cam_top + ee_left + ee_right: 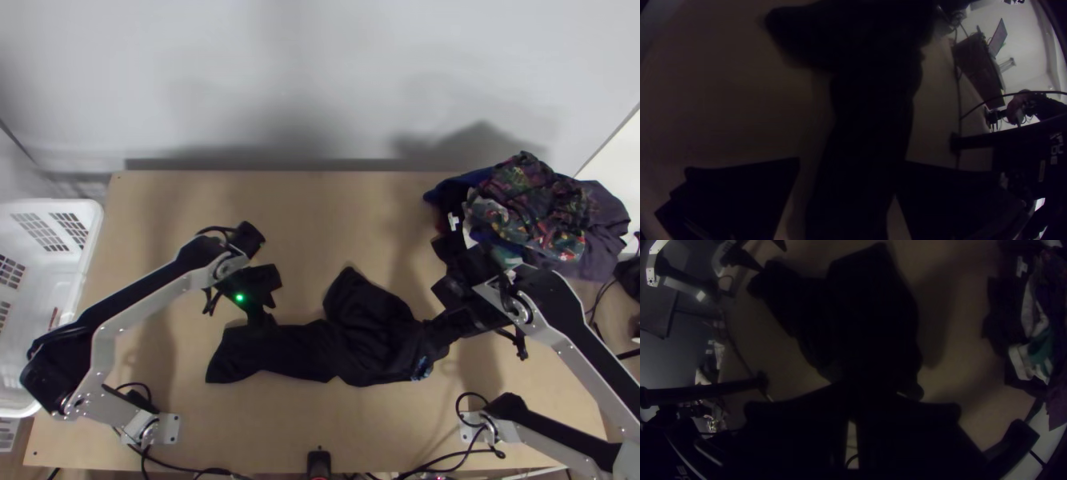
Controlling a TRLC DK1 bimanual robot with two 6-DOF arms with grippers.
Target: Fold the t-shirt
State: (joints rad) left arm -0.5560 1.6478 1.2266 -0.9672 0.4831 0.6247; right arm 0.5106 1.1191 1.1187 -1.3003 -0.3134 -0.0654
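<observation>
1. Toward the near edge of the light wooden bench (304,432), a bunched black cloth t-shirt (352,344) stretches between the two pincers, a small blue patterned patch (422,368) at its right end.
2. The left black gripper (262,318) stands wide, shirt between its fingers.
3. The right black gripper (436,330) is closed tight, pinching the shirt's right end.
4. At the far right corner, a small white label (454,222) sits on the mixed, crumpled clothes pile (532,208).

From where I'm standing, the pale wood table (336,200) has a plain grey wall (320,72) behind it, smudged with soft, dark shadows, and well apart from it there's a dark, reddish desk (978,69) with a thin, slanted panel (998,38) by a whitish wall (1029,49).
</observation>
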